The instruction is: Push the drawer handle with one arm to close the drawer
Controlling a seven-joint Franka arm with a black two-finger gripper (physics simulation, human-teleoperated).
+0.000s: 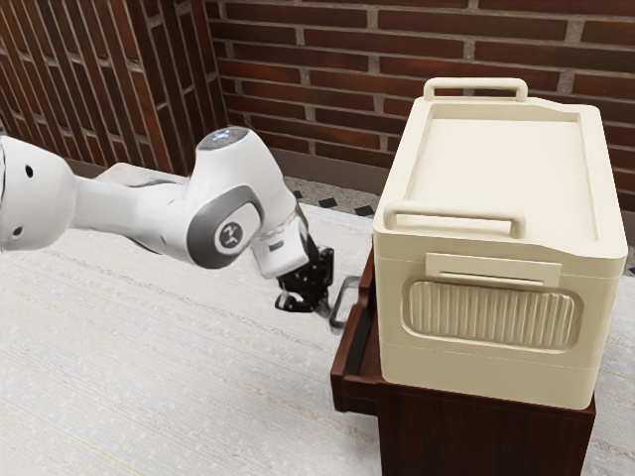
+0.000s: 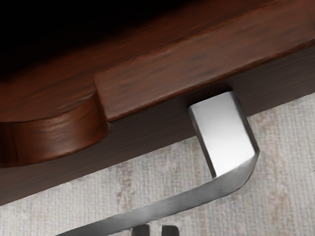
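In the exterior view my gripper (image 1: 323, 309) is low beside the metal handle (image 1: 339, 297) of the dark brown drawer (image 1: 354, 394). The drawer juts out from under the cream box, part of its inside showing. Seen from the wrist, the silver handle (image 2: 229, 135) stands out from the wooden drawer front (image 2: 197, 81), over the pale surface. My gripper (image 2: 155, 230) is at the handle's outer bar, overlapping its edge in that view; whether they touch, I cannot tell. Part of the drawer's inside is black with shadow.
A cream lidded box (image 1: 506, 169) with two raised bars rests on the brown cabinet (image 1: 476, 431), rising above the handle close to my hand. The pale tabletop (image 1: 179, 367) spreads below the arm. Behind stands a brick wall (image 1: 327, 99).
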